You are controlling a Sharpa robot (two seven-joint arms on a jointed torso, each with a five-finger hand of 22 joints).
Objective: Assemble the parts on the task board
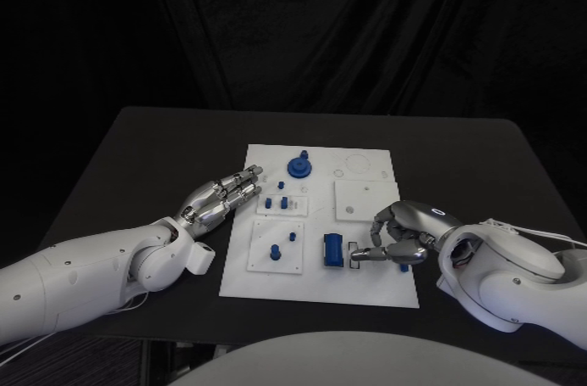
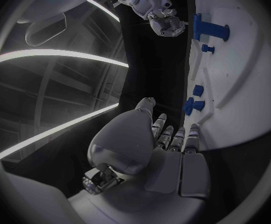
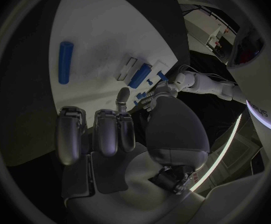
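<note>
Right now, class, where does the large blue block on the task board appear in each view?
Head view: the large blue block stands on the board's near part, beside the right hand.
Left wrist view: it is beside the right hand.
Right wrist view: it lies beyond the fingertips.
Shared landmark: the white task board.

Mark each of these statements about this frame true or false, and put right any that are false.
1. The left hand holds a blue part. False: its fingers lie straight at the task board's left edge, holding nothing.
2. The right hand is over the board's right side. True.
3. A blue block stands on the board just left of the right hand. True.
4. The board lies at the table's far left edge. False: it lies in the middle of the table.
5. A round blue part sits near the board's far edge. True.
</note>
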